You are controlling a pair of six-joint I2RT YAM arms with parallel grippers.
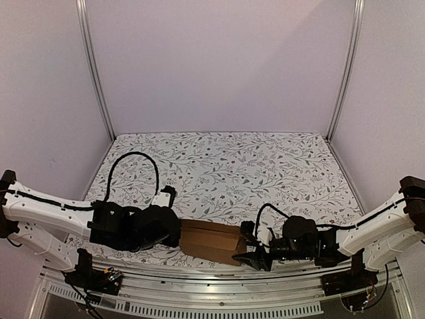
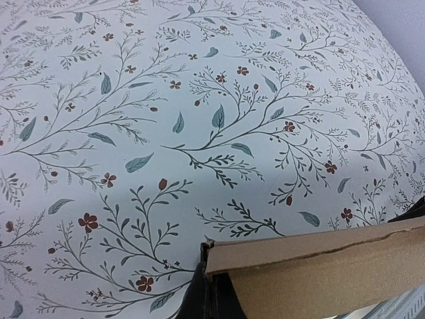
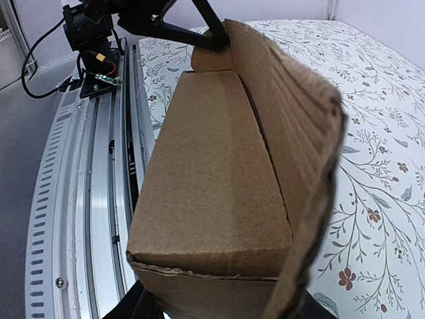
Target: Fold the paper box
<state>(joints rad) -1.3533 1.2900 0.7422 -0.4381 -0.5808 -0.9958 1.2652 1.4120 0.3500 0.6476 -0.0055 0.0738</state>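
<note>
My left gripper [image 2: 209, 299] shows only as a dark finger, clamped on the left corner of the paper box [image 2: 319, 266]. From that corner the box's brown cardboard edge runs up to the right, rough and slightly split along its top. Beyond the box spreads the tablecloth [image 2: 166, 119], pale with leafy sprigs and small red flowers. At the box's right end sits a dark shape [image 2: 417, 209] I cannot make out.
</note>
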